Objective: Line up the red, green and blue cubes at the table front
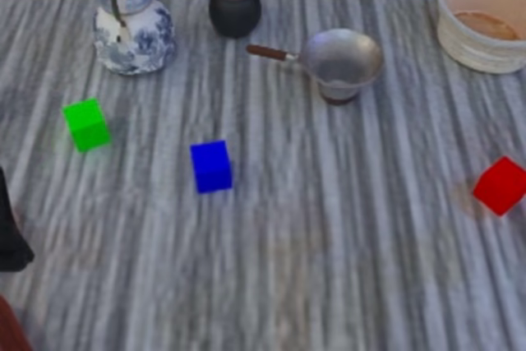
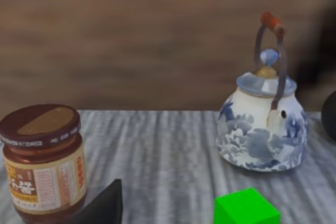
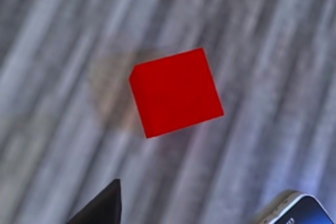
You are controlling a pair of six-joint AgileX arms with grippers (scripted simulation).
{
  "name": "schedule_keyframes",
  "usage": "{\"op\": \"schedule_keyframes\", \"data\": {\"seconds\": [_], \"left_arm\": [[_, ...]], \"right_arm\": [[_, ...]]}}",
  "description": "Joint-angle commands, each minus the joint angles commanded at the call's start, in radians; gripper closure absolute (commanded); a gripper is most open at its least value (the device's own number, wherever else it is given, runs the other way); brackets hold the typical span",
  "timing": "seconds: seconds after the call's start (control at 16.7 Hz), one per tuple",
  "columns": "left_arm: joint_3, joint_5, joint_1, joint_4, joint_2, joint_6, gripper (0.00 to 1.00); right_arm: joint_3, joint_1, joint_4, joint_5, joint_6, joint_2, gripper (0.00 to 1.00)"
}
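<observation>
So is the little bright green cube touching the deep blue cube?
No, in the top view the bright green cube sits apart from the deep blue cube, with bare streaked grey table between them.

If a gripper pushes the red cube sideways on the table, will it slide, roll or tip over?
The red cube lies flat on a face on the table, so it would probably slide, not roll. It is as wide as it is tall, so tipping seems unlikely. Its matte, sharp-edged faces suggest a stiff body.
</observation>
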Motion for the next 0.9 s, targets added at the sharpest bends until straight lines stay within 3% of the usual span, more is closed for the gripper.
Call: {"op": "schedule_keyframes", "data": {"seconds": [0.48,0.9], "left_arm": [[0.000,0.000,0.000,0.000,0.000,0.000,0.00],[0.000,0.000,0.000,0.000,0.000,0.000,0.00]], "right_arm": [[0.462,0.035,-0.337,0.002,-0.174,0.611,0.00],[0.567,0.043,-0.402,0.000,-0.211,0.735,0.00]]}}
